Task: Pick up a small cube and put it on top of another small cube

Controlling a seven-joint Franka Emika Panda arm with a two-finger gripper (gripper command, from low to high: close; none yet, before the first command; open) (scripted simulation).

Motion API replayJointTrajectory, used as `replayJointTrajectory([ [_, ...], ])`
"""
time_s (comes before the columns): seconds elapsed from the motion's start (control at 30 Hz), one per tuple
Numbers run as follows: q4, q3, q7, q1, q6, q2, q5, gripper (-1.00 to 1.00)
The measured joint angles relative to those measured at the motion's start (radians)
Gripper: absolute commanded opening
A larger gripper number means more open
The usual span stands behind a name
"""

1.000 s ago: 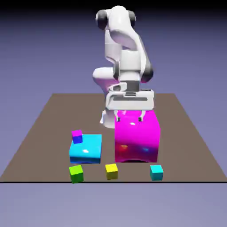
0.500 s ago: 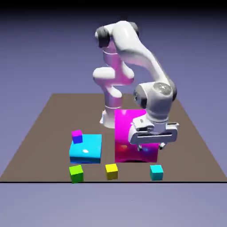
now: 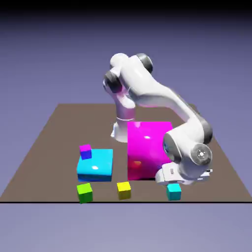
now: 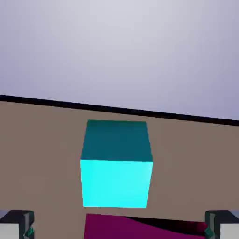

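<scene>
Exterior view: arm [image 3: 162, 98] bent low over the near edge of the brown worktop [image 3: 44, 147]. Claw [image 3: 173, 181] sits right above the small cyan cube [image 3: 173, 191], at the exterior view's right; fingers mostly hidden by the hand body, so contact can't be judged here. Cyan cube rests flat on the worktop close to the near edge, in front of the big magenta block [image 3: 147, 147]. It's a cube, so no long axis; one face turned roughly to the camera. Small yellow cube [image 3: 124, 190] stands in the same near row, well apart from the cyan one toward the exterior view's left, turned slightly so a vertical edge shows. Lime-green cube [image 3: 84, 192] further left in the row. Flat cyan block [image 3: 96, 165] behind it, with a small magenta-and-blue cube [image 3: 85, 151] on its top, at the back left corner.

Hand view: cyan cube [image 4: 116, 165] centred, flat on the worktop [image 4: 42, 154], bright face toward the camera, darker face above it, edges nearly square to the frame. Two grey fingertips [image 4: 18, 224] in the bottom corners, set wide, clear of the cube; nothing held. Magenta strip [image 4: 140, 228] along the bottom edge between them.
</scene>
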Motion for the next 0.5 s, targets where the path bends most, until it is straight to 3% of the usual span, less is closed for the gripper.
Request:
replayJointTrajectory([
  [0.13, 0.084, 0.037, 0.028, -0.009, -0.087, 0.089, -0.019, 0.0],
  [0.27, -0.061, 0.027, 0.043, -0.043, 0.046, 0.096, -0.038, 0.0],
  [0.3, -0.092, 0.025, 0.047, -0.05, 0.076, 0.097, -0.043, -1.0],
  [0.5, 0.052, 0.035, 0.031, -0.016, -0.057, 0.091, -0.021, -1.0],
])
